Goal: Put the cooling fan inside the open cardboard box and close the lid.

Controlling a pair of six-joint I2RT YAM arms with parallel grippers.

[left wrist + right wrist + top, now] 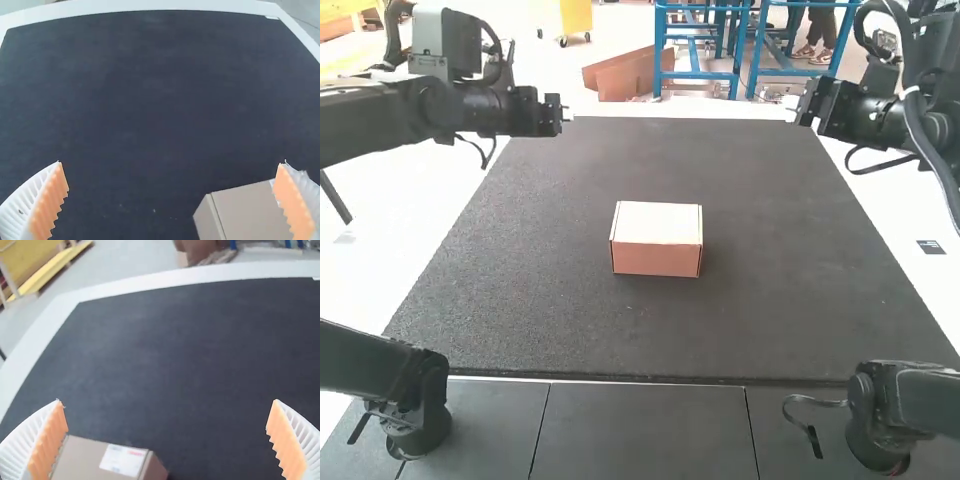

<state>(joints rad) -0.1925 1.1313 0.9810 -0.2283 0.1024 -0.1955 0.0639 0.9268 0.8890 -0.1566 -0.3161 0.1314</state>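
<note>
And there's the cardboard box [656,238], sitting square in the middle of the black mat [500,270], flaps down, top closed flat, nothing touching it. Up at the far left corner of the mat the left gripper [552,112] hangs high, arm stretched out level, well apart from the box. From its wrist you can see the white ribbed fingers [45,202] with their orange pads spread wide, nothing between them, just mat below and a corner of the box near one fingertip. Over on the far right, the right gripper [812,105] hangs at the opposite corner, also raised, also well away from the box. Its fingers [287,440] stand wide apart too, holding nothing, and the box top with a small white label [122,459] lies below them. White tabletop [390,215] borders the mat on both sides
</note>
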